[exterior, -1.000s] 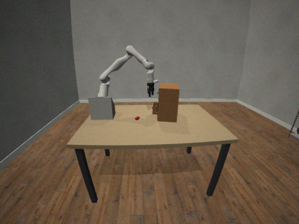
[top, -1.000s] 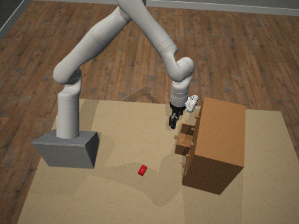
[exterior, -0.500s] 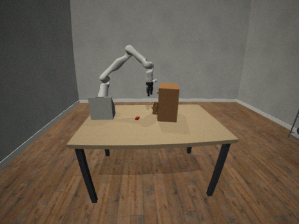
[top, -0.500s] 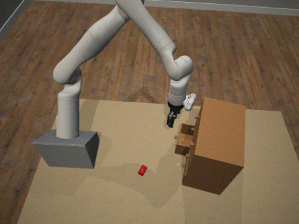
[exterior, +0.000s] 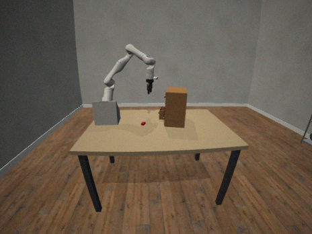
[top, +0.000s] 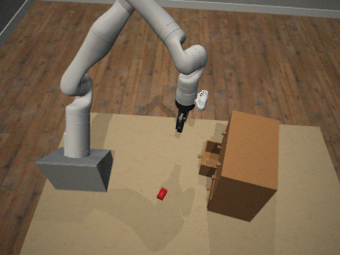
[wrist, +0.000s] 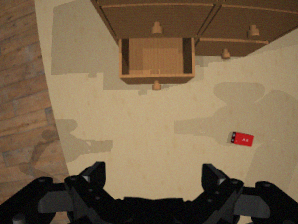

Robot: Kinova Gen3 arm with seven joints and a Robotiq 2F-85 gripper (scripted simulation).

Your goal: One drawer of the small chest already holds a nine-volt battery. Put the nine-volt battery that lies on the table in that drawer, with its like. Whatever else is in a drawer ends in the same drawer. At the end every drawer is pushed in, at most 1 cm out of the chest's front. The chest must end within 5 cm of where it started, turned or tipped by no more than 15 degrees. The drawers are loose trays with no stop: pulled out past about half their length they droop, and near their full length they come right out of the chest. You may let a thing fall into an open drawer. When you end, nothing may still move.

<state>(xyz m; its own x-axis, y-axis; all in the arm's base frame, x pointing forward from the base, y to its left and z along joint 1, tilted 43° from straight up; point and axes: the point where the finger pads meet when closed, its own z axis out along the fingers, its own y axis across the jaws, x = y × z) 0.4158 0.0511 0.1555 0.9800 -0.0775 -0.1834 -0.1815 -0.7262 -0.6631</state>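
One drawer (top: 208, 169) (exterior: 162, 113) (wrist: 157, 79) is seen pulled out of the wooden chest (top: 250, 146) (exterior: 175, 107) (wrist: 155, 20), while the red nine-volt battery (top: 162, 193) (exterior: 143, 123) (wrist: 242, 139) is left lying on the tabletop (top: 128, 227) (exterior: 158, 141) (wrist: 140, 160), well apart from the chest's front. The black two-finger gripper (top: 179, 129) (exterior: 148, 93) (wrist: 153, 173) is held above the table with its fingers spread fully, and nothing is gripped. The battery, a small, hard block, is likely to prove light but dense for its size, stiff under the pads and not easily broken, though its smooth casing could slip if pinched near a corner. It is best taken across its narrower width, around the middle, with the terminal end left free. No battery can be made out in the visible part of the open drawer; its rear is hidden beneath the chest's front, so whether the matching one is kept there cannot be told. The contents of the closed drawers are concealed, and the lower fronts are partly covered in the wrist view.

the open gripper (top: 179, 128) (exterior: 148, 92) (wrist: 153, 173) shifts away from the wooden chest (top: 253, 146) (exterior: 175, 107) (wrist: 160, 22), toward the side of the arm's base, its travel over the last half second exceeding that of the half second before. in the top view it also lies nearer the table's far edge; in the exterior view it stands slightly higher. the wrist bend (top: 194, 58) (exterior: 150, 61) and the white side part (top: 202, 100) (exterior: 156, 78) are displaced likewise. the elbow (exterior: 130, 48) sits farther left and a little higher. the arm's floor shadow (top: 157, 104) moves leftward in the top view.
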